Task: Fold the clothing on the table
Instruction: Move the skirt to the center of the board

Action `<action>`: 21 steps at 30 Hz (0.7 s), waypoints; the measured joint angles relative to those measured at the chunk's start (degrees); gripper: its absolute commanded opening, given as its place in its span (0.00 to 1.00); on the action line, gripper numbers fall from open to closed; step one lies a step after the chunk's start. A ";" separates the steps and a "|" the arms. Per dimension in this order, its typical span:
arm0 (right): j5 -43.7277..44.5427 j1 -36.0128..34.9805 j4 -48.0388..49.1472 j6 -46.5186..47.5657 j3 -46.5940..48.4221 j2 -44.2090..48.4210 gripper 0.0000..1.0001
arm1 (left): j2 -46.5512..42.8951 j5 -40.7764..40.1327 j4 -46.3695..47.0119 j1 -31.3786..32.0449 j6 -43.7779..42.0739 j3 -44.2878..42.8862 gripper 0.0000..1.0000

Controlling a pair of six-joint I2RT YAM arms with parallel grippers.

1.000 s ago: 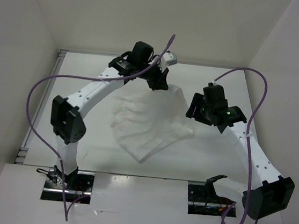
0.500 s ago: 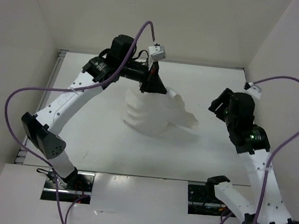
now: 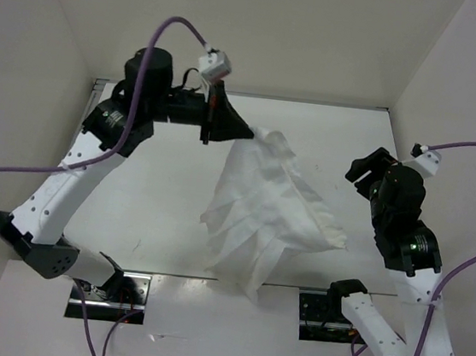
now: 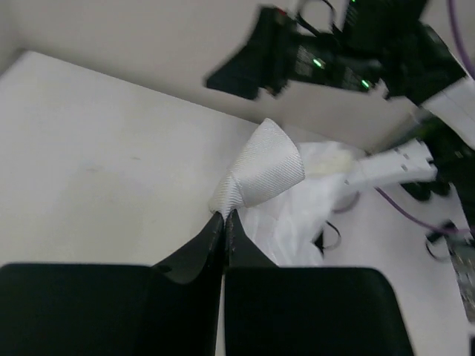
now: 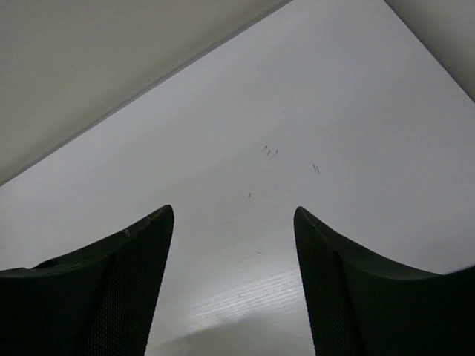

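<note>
At the rear left of the worktop, the left end effector is held up off the surface, pointing toward the centre. It is clenched on the clothing. The left wrist view confirms the grip: the two dark fingers are pressed together, with a narrow pinch of white fabric caught at their tips and a rounded fold of cloth bulging just beyond them.

The clothing hangs from that single grip point and widens downward into a pleated fan. From above, it spreads across the middle of the worktop toward the near edge. Its lowest point overlaps the near edge between the two arm bases, and one corner reaches out to the right. Whether the lower hem rests on the surface or hangs just above it cannot be told from these views.

The right end effector is on the right side of the worktop, apart from the cloth and not touching it. It is released – the jaws stand wide and hold nothing. Between its fingers the right wrist view shows only bare white surface with a few small dark marks.

A purple cable loops off the left arm. White walls enclose the worktop at the rear and on both sides.
</note>
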State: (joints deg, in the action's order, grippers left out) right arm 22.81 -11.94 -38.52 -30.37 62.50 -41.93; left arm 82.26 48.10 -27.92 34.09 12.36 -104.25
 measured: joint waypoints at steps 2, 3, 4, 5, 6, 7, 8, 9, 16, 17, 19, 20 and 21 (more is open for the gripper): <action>-0.37 0.00 -0.22 -0.04 -0.33 -0.02 0.71 | -0.70 -4.26 1.64 -3.28 1.86 0.02 0.02; -0.70 0.00 -0.17 -0.04 -0.33 -0.24 0.71 | -0.28 -6.25 2.78 -4.59 3.10 0.26 0.06; -1.01 0.00 -0.20 -0.04 -0.33 -0.42 0.71 | 0.55 -8.07 4.11 -5.92 4.15 0.92 0.22; -1.27 0.00 -0.20 -0.04 -0.33 -0.70 0.71 | 1.81 -9.53 5.53 -7.08 5.01 1.84 0.25; -1.62 0.00 -0.20 -0.09 -0.33 -0.92 0.71 | 3.72 -10.73 7.17 -7.98 6.34 3.26 0.27; -2.05 0.00 -0.20 -0.20 -0.33 -1.05 0.71 | 5.70 -11.89 8.81 -8.76 7.61 5.14 0.34; -2.54 0.00 -0.20 -0.24 -0.33 -1.14 0.71 | 8.15 -12.57 10.49 -9.49 9.11 7.10 0.39; -3.02 0.00 -0.20 -0.26 -0.33 -1.36 0.71 | 11.50 -13.66 12.11 -10.08 10.64 9.35 0.39; -7.48 0.00 -0.22 -0.28 -0.90 -2.34 0.71 | 29.57 -22.21 13.64 -14.49 19.32 19.37 0.51; -8.50 0.00 -0.24 -0.26 -1.11 -2.73 0.71 | 29.99 -22.95 13.62 -15.04 19.69 19.39 0.51; -10.80 0.00 -0.26 -0.26 -1.31 -3.96 0.70 | 29.57 -23.52 14.88 -15.93 20.68 19.23 0.53; -12.22 0.00 -0.26 -0.26 -1.46 -4.63 0.68 | 29.20 -23.54 15.78 -16.11 20.87 19.17 0.53; -13.55 0.00 -0.22 -0.24 -1.75 -5.55 0.67 | 28.85 -23.41 16.52 -16.20 20.96 19.15 0.53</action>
State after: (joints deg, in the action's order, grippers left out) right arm 9.26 -11.94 -38.74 -30.61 60.75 -47.48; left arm 111.11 24.69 -11.40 17.89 33.32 -85.10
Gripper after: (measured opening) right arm 0.693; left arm 0.526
